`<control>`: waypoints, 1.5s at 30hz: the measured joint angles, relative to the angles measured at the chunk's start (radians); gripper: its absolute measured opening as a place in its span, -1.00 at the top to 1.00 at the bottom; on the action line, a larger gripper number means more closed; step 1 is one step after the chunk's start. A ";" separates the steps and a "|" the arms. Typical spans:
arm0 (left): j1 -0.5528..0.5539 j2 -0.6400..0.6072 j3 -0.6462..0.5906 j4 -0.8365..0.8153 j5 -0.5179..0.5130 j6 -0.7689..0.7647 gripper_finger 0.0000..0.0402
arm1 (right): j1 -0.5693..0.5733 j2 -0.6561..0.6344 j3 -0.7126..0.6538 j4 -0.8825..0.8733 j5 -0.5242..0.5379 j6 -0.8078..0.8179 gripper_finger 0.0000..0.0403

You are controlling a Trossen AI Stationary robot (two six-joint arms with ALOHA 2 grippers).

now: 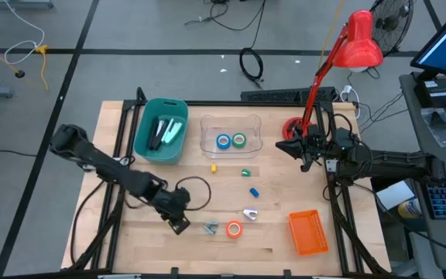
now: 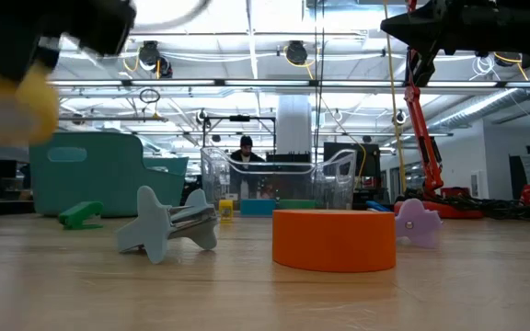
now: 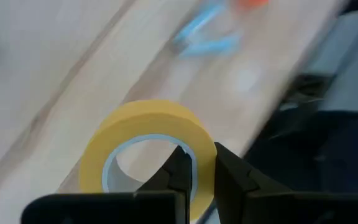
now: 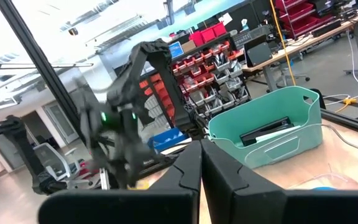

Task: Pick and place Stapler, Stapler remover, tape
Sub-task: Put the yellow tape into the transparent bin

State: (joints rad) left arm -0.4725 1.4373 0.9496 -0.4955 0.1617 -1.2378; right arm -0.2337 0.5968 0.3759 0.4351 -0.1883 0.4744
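The left gripper is clamped on the yellow tape, one finger inside the hollow and one outside, pinching the ring's wall; that suits a hoop with nothing solid in the middle. In the low view the roll hangs clear of the surface, so I take it to be in carriage rather than resting.

The clear tray is my landmark. The blue tape and green tape lie side by side inside it, which suggests the tray is where the rolls are being collected. The left gripper hangs well in front of the tray and to its left. The orange tape lies flat well in front of the tray, with a grey staple remover just beside it and another near.

The right gripper, fingers together and empty, waits in the air just right of the tray, out of the carrying path.
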 joint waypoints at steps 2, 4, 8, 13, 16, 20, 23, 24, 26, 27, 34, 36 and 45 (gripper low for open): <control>0.002 -0.057 0.026 0.012 -0.095 0.060 0.82 | 0.000 0.000 0.000 0.000 0.000 -0.007 0.98; 0.009 -0.110 0.045 0.001 -0.224 0.129 0.82 | 0.000 0.000 0.000 0.000 0.000 -0.011 0.98; 0.050 -0.180 0.089 0.013 -0.441 0.270 0.82 | 0.000 0.000 0.000 0.000 0.000 -0.015 0.98; 0.151 -0.197 0.147 0.075 -0.599 0.503 0.82 | 0.000 0.000 0.000 -0.001 0.000 -0.018 0.98; 0.244 -0.184 0.196 0.118 -0.624 0.643 0.82 | 0.000 0.000 0.000 0.000 0.000 -0.016 0.98; 0.386 -0.124 0.262 0.105 -0.566 0.794 0.82 | 0.000 0.000 0.000 0.002 0.003 -0.015 0.98; 0.484 -0.064 0.316 0.106 -0.486 0.885 0.82 | 0.000 0.000 0.000 0.002 0.003 -0.015 0.98; 0.513 -0.040 0.331 0.095 -0.461 0.914 0.82 | 0.000 0.000 0.000 0.002 0.004 -0.015 0.98; 0.566 0.018 0.368 0.093 -0.413 0.974 0.82 | 0.000 0.000 0.000 0.002 0.003 -0.015 0.98; 0.589 0.044 0.384 0.084 -0.391 1.001 0.82 | 0.000 0.000 0.000 0.003 0.004 -0.015 0.98; 0.720 0.241 0.497 0.048 -0.191 1.130 0.82 | 0.000 0.000 0.000 0.002 0.010 -0.014 0.98; 0.743 0.290 0.512 0.043 -0.122 1.158 0.82 | 0.000 0.000 0.000 0.002 0.010 -0.015 0.98; 0.836 0.428 0.515 0.061 0.144 1.212 0.82 | 0.000 0.000 0.000 0.002 0.011 0.002 0.98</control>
State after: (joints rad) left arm 0.3633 1.8651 1.4651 -0.4342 0.3058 -0.0261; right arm -0.2340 0.5968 0.3756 0.4370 -0.1768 0.4761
